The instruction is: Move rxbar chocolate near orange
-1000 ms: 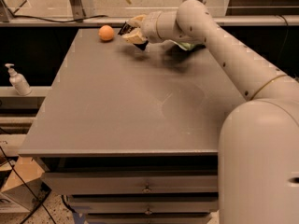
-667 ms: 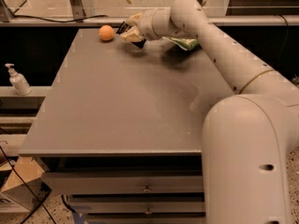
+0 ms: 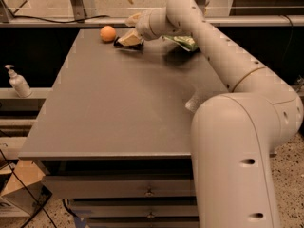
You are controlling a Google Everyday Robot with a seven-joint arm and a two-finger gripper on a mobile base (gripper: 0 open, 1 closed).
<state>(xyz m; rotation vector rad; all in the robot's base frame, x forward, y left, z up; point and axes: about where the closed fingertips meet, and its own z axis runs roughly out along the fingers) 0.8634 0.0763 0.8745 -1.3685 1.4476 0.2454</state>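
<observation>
— One gripper (image 3: 130,31), reaching over the table's (image 3: 118,113) far end. Where is the rxbar chocolate (image 3: 125,45)?
— Directly beneath the gripper, right against its underside.
— Held or let go?
— Let go.
— The orange (image 3: 108,33)?
— Just past the gripper's tip, near the bar, not touching. A green bag (image 3: 183,42) lies behind the gripper's wrist.

A grey table (image 3: 118,108) is seen, with drawers (image 3: 118,192) beneath it; a green bag (image 3: 184,42) is laid at its far edge, near the gripper (image 3: 130,36); a pump bottle (image 3: 18,81) is placed at the left.
</observation>
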